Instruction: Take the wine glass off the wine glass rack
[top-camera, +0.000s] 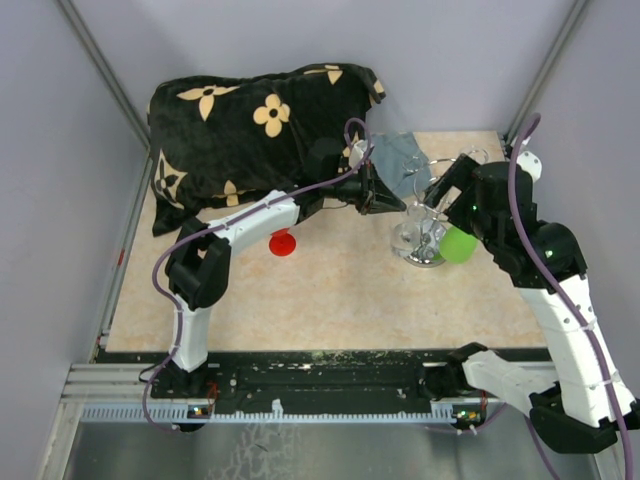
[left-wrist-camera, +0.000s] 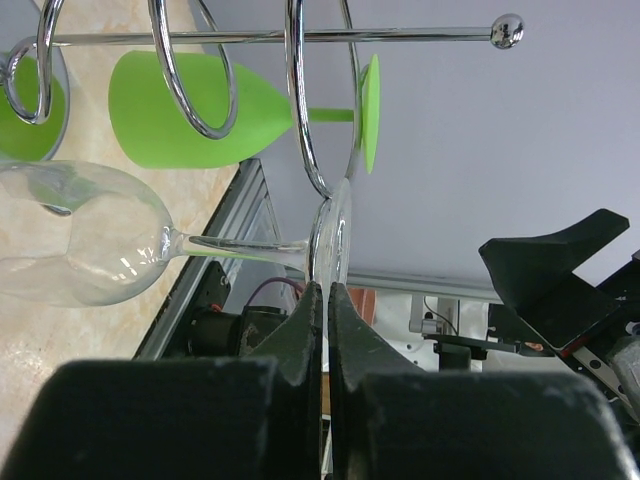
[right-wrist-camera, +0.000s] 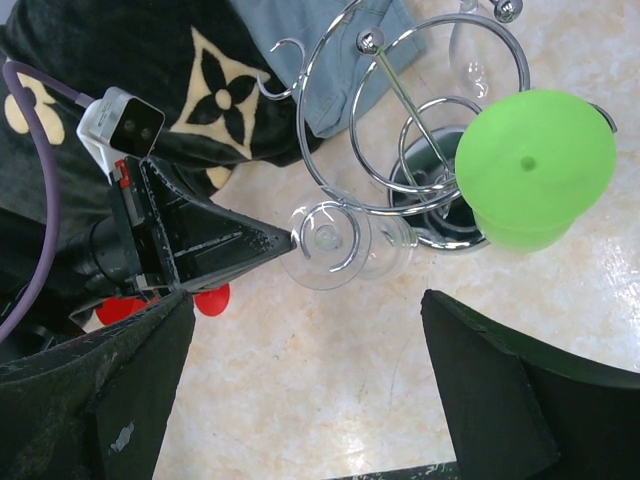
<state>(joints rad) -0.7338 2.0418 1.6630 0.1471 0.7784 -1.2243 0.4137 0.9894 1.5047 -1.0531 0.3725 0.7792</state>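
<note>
The left gripper (left-wrist-camera: 325, 300) is clenching the foot of the wine glass (left-wrist-camera: 80, 235), its stem running sideways from the jaws. The right gripper (right-wrist-camera: 300, 305) is gaping.

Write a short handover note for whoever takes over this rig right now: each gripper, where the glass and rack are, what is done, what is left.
Left gripper: shut on the foot of the clear wine glass.
Right gripper: open, holding nothing, above the wine glass rack.
Things: the clear wine glass hangs with its stem in a rack loop. A green wine glass hangs beside it. The rack stands on the table.
Done: the glass is grasped.
Left: slide the glass out of its loop and clear of the rack, probably minding the green one.
</note>
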